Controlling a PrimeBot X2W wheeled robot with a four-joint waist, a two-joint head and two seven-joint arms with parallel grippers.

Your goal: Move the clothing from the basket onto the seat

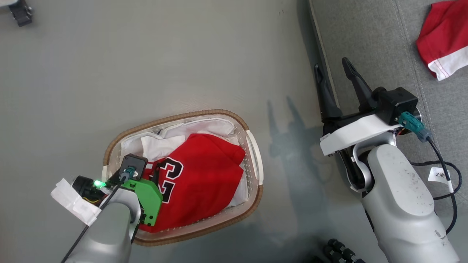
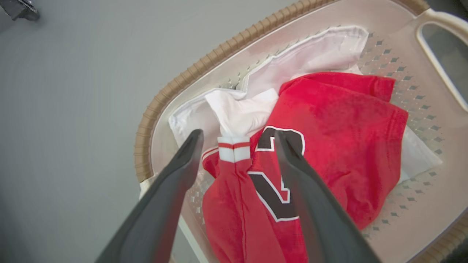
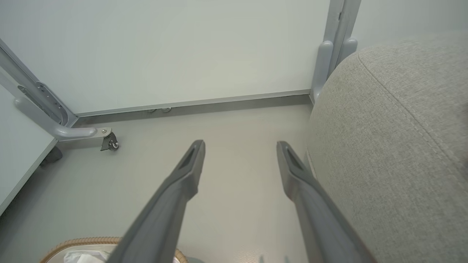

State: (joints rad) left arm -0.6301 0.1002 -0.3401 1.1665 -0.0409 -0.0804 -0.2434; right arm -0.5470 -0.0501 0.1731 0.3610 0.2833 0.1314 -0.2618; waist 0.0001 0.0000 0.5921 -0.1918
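Grey forearms [image 1: 402,204], long dark jaws, green left-wrist bracket [image 1: 148,195].

Both arms reach forward, the left gripper [image 2: 238,134] and right gripper [image 1: 331,65] gaping wide.

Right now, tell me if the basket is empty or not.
Not empty: a red jersey with a black number lies crumpled in the basket, on white cloth.

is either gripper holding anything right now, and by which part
Nothing is held. The left gripper is open over the jersey; the right gripper is open, empty.
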